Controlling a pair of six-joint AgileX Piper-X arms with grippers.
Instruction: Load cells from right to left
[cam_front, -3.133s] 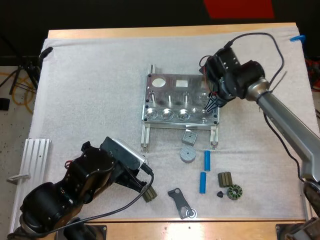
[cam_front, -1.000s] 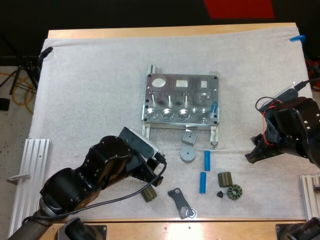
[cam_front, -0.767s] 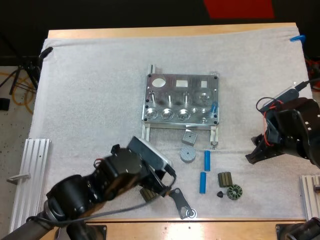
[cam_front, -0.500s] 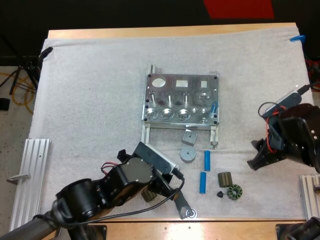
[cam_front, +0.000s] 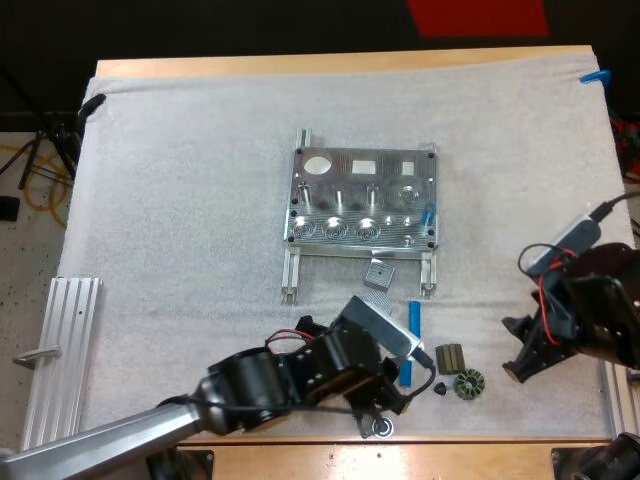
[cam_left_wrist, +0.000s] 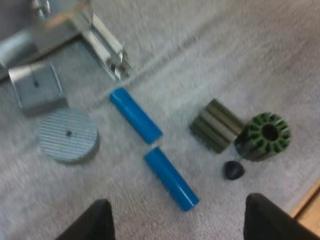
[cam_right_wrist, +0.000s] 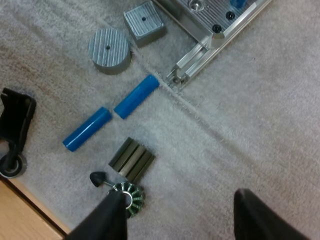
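Two blue cells in left wrist view, lying on mat (cam_left_wrist: 225, 45) nearly end to end: first cell (cam_left_wrist: 171, 178) well below left gripper (cam_left_wrist: 182, 220), second cell (cam_left_wrist: 135, 115) by fixture (cam_left_wrist: 100, 40) leg. Left fingers wide apart, holding nothing.

Right wrist view: right gripper (cam_right_wrist: 180, 215) fingers apart too, empty.

High view: left gripper over first cell; right gripper off at mat's right side, well apart from cells. Blue piece (cam_front: 428, 213) maybe standing in fixture's right slot, hard to tell.

Cell looks light, hard, smooth, round, so may roll. Best grab across middle, fingers on round sides.
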